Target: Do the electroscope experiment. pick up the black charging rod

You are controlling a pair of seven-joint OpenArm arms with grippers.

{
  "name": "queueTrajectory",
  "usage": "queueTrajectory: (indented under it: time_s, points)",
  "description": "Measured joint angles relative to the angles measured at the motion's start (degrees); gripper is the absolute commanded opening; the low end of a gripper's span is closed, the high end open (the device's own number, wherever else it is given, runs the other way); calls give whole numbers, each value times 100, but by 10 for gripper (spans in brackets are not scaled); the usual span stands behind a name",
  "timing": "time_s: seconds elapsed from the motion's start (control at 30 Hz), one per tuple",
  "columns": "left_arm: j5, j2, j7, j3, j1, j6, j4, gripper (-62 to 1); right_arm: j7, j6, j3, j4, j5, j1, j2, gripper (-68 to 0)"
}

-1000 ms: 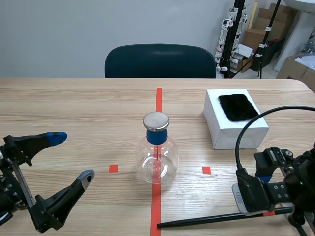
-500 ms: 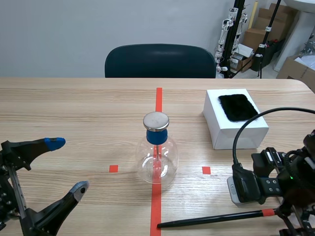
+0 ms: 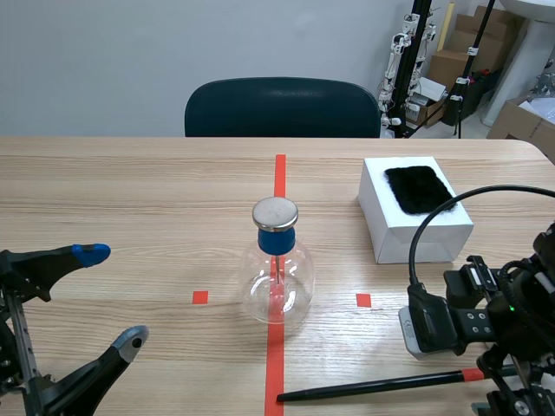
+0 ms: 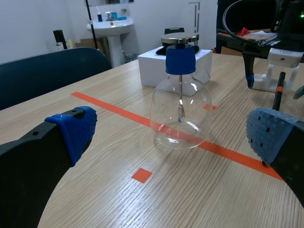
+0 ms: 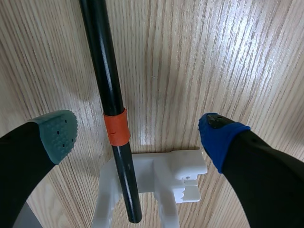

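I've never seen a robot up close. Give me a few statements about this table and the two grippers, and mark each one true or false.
1. The right gripper is open, with the black rod between its fingers. True.
2. Nothing props the rod up. False: one end rests across a small white stand.
3. The glass flask has a blue stopper topped by a metal disc. True.
4. The left gripper is shut on the flask. False: it is open, apart from the flask and holding nothing.
5. The black fur patch is draped over the flask. False: it lies on top of the white box.
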Motion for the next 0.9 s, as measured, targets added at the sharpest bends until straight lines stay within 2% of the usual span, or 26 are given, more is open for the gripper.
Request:
queueTrajectory:
  time_s: [0.27, 0.37, 0.47, 0.63, 0.9]
  points:
    - [24, 236, -199, 0, -291, 0, -535, 14, 0, 0, 0, 0, 0, 0, 0, -268]
    - [83, 234, -188, 0, -317, 0, -542, 14, 0, 0, 0, 0, 0, -2, 0, -295]
    - [391, 234, -260, 0, -332, 0, -540, 14, 0, 0, 0, 2, 0, -2, 0, -314]
    - [369, 234, -271, 0, -332, 0, -540, 14, 2, 0, 0, 13, 0, -2, 0, -316]
    - [479, 234, -271, 0, -334, 7, -540, 14, 0, 0, 0, 50, 0, -2, 2, -415]
